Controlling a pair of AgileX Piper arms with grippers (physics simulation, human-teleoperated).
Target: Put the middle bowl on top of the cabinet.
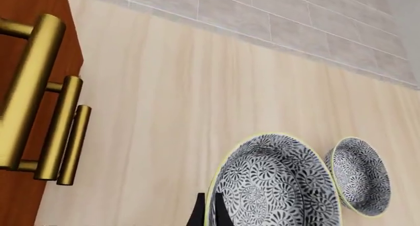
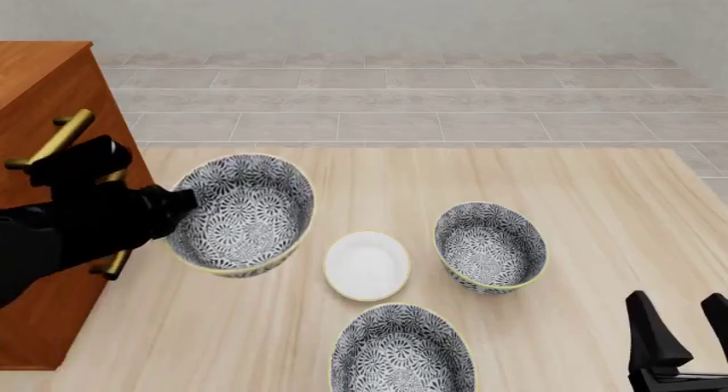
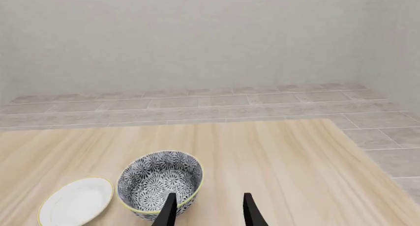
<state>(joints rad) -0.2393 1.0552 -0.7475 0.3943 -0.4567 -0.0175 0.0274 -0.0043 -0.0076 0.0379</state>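
The middle bowl (image 2: 245,213), dark floral with a pale yellow-green rim, hangs tilted above the table next to the cabinet (image 2: 40,85). My left gripper (image 2: 180,203) is shut on its rim on the side facing the cabinet. In the left wrist view the two dark fingers (image 1: 196,213) straddle the rim of the middle bowl (image 1: 276,184), with the cabinet's brass handles (image 1: 39,93) close beside it. The cabinet's top is only partly in view. My right gripper (image 2: 683,341) stands open low at the front right, holding nothing; its fingers (image 3: 167,211) are spread apart.
A second patterned bowl (image 2: 492,245) rests on the table at the right, also visible as a bowl (image 3: 161,184) ahead of my right gripper. A third bowl (image 2: 401,354) sits at the front. A small white dish (image 2: 366,264) lies between them.
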